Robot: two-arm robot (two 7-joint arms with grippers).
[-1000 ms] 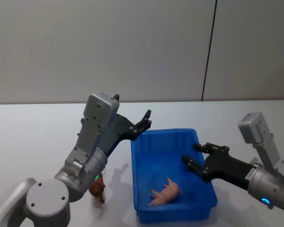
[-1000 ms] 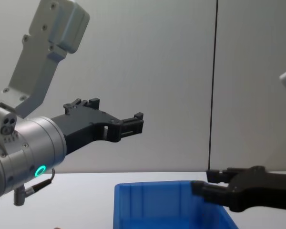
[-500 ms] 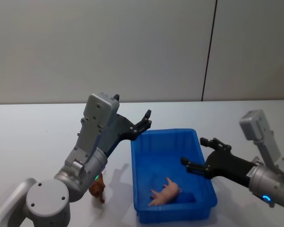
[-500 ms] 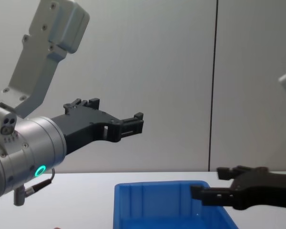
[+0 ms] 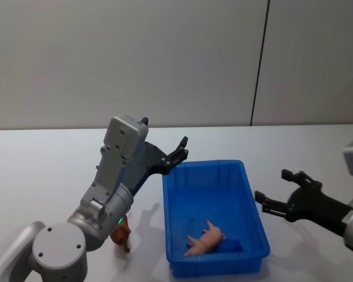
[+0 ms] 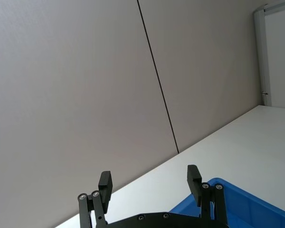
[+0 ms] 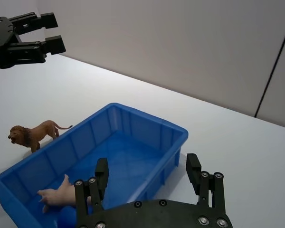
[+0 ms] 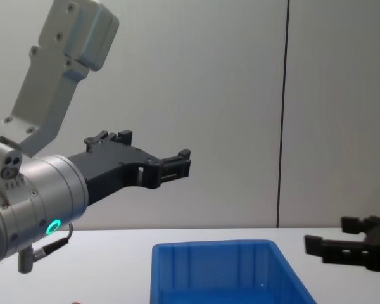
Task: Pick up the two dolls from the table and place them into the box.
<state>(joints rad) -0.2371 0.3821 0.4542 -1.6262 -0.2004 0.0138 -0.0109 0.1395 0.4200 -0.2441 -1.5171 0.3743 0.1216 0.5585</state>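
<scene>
White table (image 5: 47, 158): pink doll (image 5: 206, 239) lies in the box (image 5: 206, 164), lion doll (image 7: 38, 130) stands just left of it. Your left gripper (image 5: 180, 150), raised, and right gripper (image 5: 273, 185), right of box, gape wide, empty. Drop the left squarely across the lion's body.

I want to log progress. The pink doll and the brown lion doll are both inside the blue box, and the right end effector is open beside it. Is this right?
Not quite. The brown lion doll stands on the table outside the blue box, as the right wrist view shows. The pink doll is inside it, and the right end effector is open beside it.
</scene>
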